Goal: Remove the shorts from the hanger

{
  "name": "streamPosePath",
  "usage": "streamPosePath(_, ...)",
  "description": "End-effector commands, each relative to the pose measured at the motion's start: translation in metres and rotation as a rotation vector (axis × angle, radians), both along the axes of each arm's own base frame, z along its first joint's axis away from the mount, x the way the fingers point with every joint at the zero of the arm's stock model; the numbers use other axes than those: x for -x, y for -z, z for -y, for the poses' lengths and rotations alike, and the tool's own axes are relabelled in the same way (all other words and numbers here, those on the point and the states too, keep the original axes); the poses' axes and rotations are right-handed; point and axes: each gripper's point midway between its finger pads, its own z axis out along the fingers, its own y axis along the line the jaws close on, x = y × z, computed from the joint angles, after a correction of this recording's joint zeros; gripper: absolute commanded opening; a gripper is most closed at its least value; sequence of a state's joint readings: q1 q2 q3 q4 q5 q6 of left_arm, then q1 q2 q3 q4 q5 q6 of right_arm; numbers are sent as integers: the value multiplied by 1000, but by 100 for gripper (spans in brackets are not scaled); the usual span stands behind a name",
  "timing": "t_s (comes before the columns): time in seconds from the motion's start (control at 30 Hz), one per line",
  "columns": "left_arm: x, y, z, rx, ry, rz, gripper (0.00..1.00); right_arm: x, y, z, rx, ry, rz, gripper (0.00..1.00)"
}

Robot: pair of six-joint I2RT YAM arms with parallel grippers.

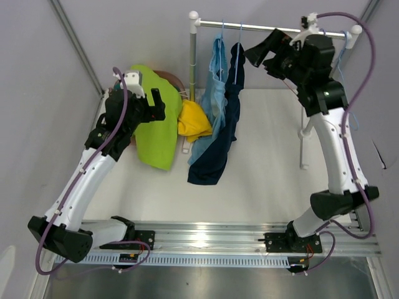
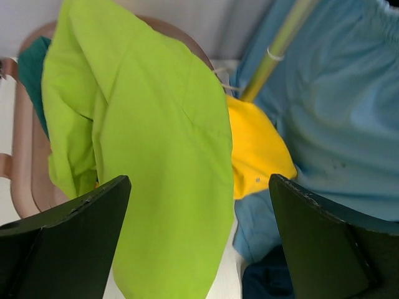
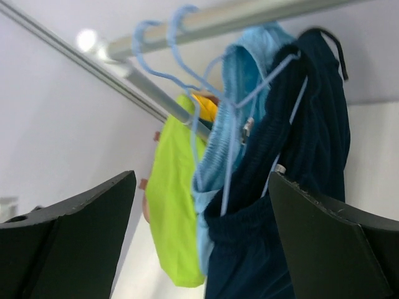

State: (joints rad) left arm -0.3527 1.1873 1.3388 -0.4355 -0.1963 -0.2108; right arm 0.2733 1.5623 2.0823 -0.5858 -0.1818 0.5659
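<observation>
Light blue shorts (image 1: 217, 87) and navy shorts (image 1: 229, 118) hang on pale blue wire hangers (image 3: 187, 68) from the metal rail (image 1: 274, 27), their lower ends reaching the table. My right gripper (image 1: 260, 53) (image 3: 199, 243) is open, up near the rail just right of the navy shorts (image 3: 312, 162), touching nothing. Lime green shorts (image 1: 156, 128) (image 2: 162, 137) drape over a brown bowl. Yellow shorts (image 1: 193, 120) (image 2: 255, 146) lie beside them, and dark teal shorts (image 2: 31, 68) show in the bowl. My left gripper (image 1: 159, 104) (image 2: 199, 249) hovers open above the lime shorts.
The brown bowl (image 2: 25, 174) sits at the back left by the rail's upright post (image 1: 193, 62). A second post (image 1: 303, 134) stands on the right behind my right arm. Grey walls close in on the left and at the back.
</observation>
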Motion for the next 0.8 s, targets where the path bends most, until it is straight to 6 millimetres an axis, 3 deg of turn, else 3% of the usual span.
streamPosePath(0.0, 21, -23, 7, 69, 58, 74, 99, -22, 3, -7, 7, 21, 1, 94)
streamPosePath(0.27, 39, -25, 7, 74, 99, 101, 99, -63, 41, -21, 5, 33, -67, 89)
streamPosePath(0.53, 39, -16, 5, 43, 97, 92, 99, -75, 55, -51, 8, 4, -86, 87)
streamPosePath(0.7, 39, -12, 5, 42, 102, 92, 99, -85, 67, -68, 18, -12, -106, 67)
streamPosePath(0.77, 39, -6, 5, 36, 103, 81, 99, -86, 67, -71, 23, -13, -108, 54)
